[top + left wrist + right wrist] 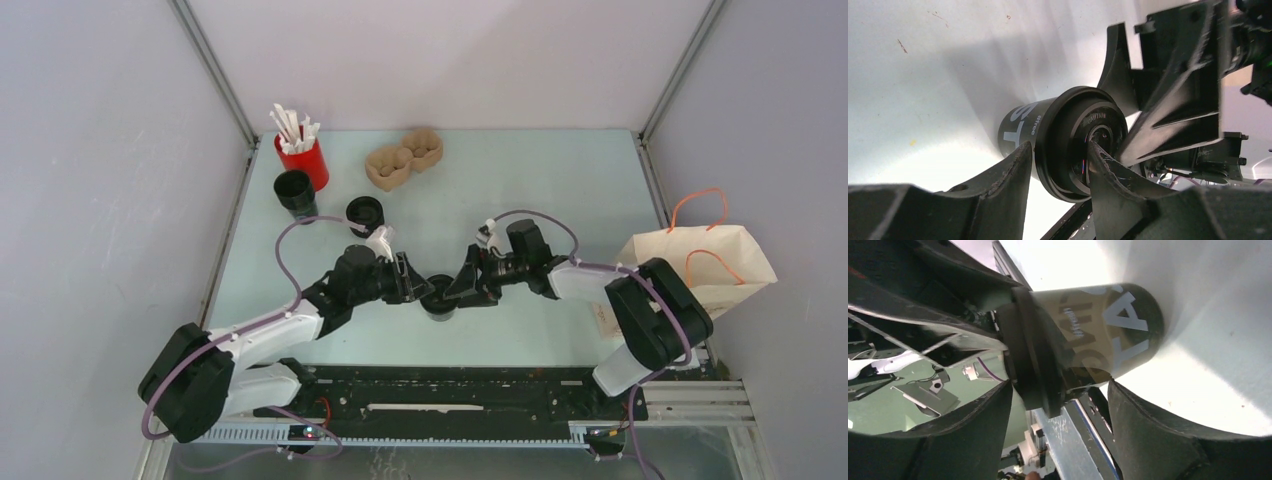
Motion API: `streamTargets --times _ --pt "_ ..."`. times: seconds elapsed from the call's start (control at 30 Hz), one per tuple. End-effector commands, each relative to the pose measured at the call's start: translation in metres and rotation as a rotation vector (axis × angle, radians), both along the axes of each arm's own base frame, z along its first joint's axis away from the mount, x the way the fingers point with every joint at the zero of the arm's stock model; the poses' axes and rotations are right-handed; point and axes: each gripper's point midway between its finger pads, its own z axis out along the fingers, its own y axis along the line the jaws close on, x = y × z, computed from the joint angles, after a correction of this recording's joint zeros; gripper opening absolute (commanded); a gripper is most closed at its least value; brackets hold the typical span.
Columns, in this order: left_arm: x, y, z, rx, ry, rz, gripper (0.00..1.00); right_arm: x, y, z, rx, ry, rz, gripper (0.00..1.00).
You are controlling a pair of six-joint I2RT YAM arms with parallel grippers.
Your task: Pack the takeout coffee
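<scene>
The left pincer (420, 287) is half shut and pinches the black lid (1064, 150) of the takeout coffee (438, 300); the cup stands upright at the front middle of the bench (560, 190), between both pincers; the right pincer (1059, 387) is wide open at the cup's side; the paper bag (700, 265) sits far right.

A red cup (303, 160) (holding white sticks (292, 125)) stands near a pulp carrier (403, 158).

I have both arms stretched low and inward, meeting at the takeout coffee (438, 304). My left end effector (424, 290) pinches its top from the left. My right end effector (456, 289) straddles it from the right, fingers spread wide.
</scene>
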Motion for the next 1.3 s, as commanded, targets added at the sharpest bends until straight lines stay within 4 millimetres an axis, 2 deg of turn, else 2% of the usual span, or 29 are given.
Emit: streamTargets --times 0.0,0.03,0.1,0.2,0.3,0.33,0.4,0.53,0.63,0.77,0.83,1.0,1.1,1.17,1.27 --pt "-0.032 0.027 -0.059 0.195 0.155 -0.013 0.49 -0.009 -0.001 -0.025 -0.018 0.058 -0.004 0.69" --pt "-0.032 0.027 -0.060 0.198 0.156 -0.011 0.49 -0.008 -0.001 -0.030 -0.020 0.062 -0.009 0.62" --pt "-0.032 0.030 -0.065 0.213 0.163 -0.005 0.48 -0.007 -0.003 -0.046 -0.043 0.062 -0.025 0.57" --pt "-0.035 0.032 -0.075 0.225 0.184 0.001 0.48 -0.008 -0.008 -0.081 -0.078 0.113 -0.049 0.44" --pt "-0.038 0.035 -0.081 0.224 0.194 0.006 0.47 -0.016 -0.010 -0.097 -0.073 0.155 -0.067 0.39" --pt "-0.039 0.036 -0.082 0.226 0.195 0.009 0.47 -0.017 -0.011 -0.097 -0.073 0.160 -0.071 0.39" --pt "-0.040 0.038 -0.081 0.230 0.192 0.010 0.47 -0.012 -0.012 -0.080 -0.040 0.136 -0.070 0.46" --pt "-0.039 0.037 -0.076 0.223 0.184 0.008 0.47 0.003 -0.014 -0.034 -0.083 0.009 -0.053 0.76" --pt "-0.037 0.035 -0.072 0.221 0.177 0.009 0.47 -0.003 -0.007 -0.020 -0.072 0.009 -0.028 0.86" --pt "-0.035 0.033 -0.068 0.212 0.171 0.010 0.47 -0.022 0.006 -0.026 -0.104 0.029 0.004 0.89" --pt "-0.036 0.033 -0.068 0.212 0.170 0.006 0.47 -0.022 0.011 -0.024 -0.096 0.022 -0.007 0.89" --pt "-0.038 0.034 -0.068 0.220 0.170 0.005 0.47 -0.021 0.010 -0.035 -0.136 0.037 -0.035 0.88" --pt "-0.037 0.036 -0.071 0.230 0.172 0.015 0.47 -0.020 0.001 -0.056 -0.214 0.058 -0.094 0.84" --pt "-0.038 0.037 -0.074 0.238 0.178 0.018 0.47 -0.020 -0.008 -0.068 -0.246 0.087 -0.131 0.76" --pt "-0.040 0.038 -0.077 0.245 0.179 0.021 0.47 -0.018 -0.023 -0.089 -0.352 0.047 -0.152 0.75"
